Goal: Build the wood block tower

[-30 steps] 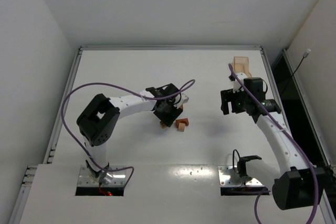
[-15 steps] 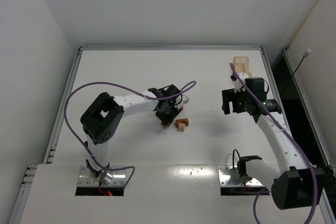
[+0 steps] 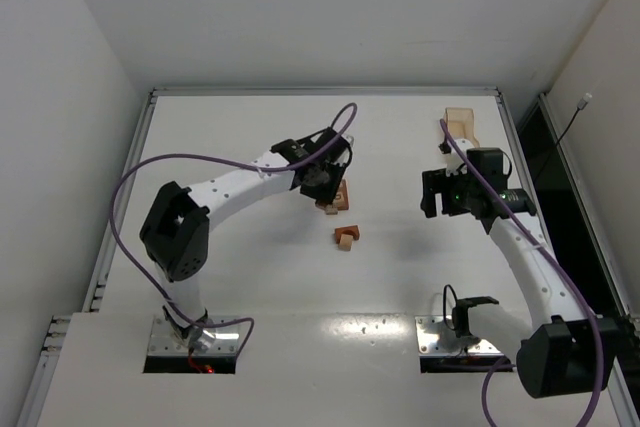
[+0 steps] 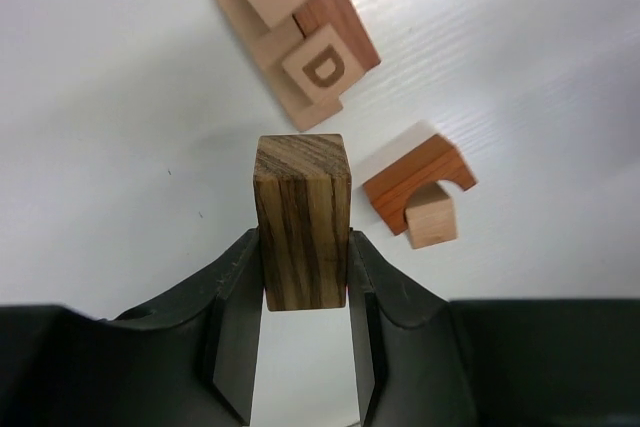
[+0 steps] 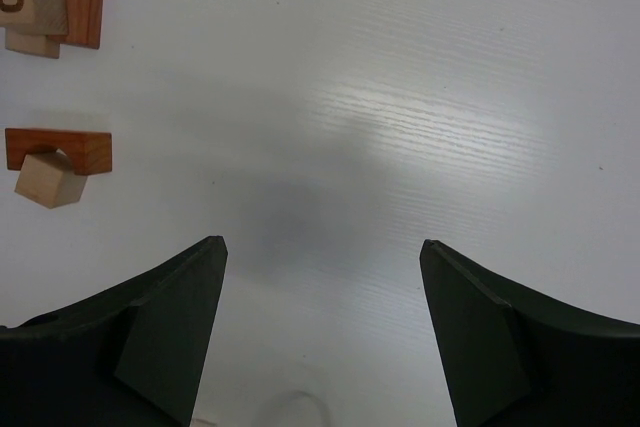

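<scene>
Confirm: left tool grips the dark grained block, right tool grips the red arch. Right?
Half right. The left tool does grip the dark grained block, but the right tool is open and empty. The red arch lies on the table. The right wrist view shows it.

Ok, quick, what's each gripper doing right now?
Left gripper: closed on a dark striped wood block.
Right gripper: open, holding nothing.
</scene>
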Robot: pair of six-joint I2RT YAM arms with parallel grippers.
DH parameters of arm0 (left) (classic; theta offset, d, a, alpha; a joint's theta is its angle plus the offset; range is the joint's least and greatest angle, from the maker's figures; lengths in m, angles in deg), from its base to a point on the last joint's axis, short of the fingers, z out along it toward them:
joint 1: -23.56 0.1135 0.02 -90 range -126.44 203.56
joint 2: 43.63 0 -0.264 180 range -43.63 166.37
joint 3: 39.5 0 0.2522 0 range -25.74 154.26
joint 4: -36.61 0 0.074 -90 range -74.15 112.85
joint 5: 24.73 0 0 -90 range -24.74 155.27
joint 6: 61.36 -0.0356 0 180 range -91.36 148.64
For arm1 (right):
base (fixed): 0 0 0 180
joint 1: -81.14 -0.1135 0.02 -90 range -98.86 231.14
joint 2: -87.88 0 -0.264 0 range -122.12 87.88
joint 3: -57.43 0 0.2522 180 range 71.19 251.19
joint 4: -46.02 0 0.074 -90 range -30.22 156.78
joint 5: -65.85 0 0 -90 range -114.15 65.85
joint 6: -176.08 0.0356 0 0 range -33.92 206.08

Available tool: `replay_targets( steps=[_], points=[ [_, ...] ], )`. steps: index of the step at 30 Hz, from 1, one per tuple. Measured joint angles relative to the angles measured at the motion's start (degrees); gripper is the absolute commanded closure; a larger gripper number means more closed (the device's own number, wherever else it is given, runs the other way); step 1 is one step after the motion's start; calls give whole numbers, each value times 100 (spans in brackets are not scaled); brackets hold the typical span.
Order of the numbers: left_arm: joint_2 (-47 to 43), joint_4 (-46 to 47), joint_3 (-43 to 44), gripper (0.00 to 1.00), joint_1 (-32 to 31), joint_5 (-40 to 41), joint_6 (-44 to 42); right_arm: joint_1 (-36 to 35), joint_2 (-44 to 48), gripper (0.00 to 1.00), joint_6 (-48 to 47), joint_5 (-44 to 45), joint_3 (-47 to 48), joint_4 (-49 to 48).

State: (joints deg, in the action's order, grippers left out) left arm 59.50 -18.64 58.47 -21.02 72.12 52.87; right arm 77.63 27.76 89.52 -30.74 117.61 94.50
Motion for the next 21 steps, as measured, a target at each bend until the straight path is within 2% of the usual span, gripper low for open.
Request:
replay_targets(
  steps=[9, 21],
  points=[
    [146, -472, 789, 100, 417, 46, 807, 59, -13, 25, 94, -85, 0, -2],
    [754, -662, 1414, 100, 466, -216, 1401, 527, -31, 25, 304, -264, 0, -2]
  ],
)
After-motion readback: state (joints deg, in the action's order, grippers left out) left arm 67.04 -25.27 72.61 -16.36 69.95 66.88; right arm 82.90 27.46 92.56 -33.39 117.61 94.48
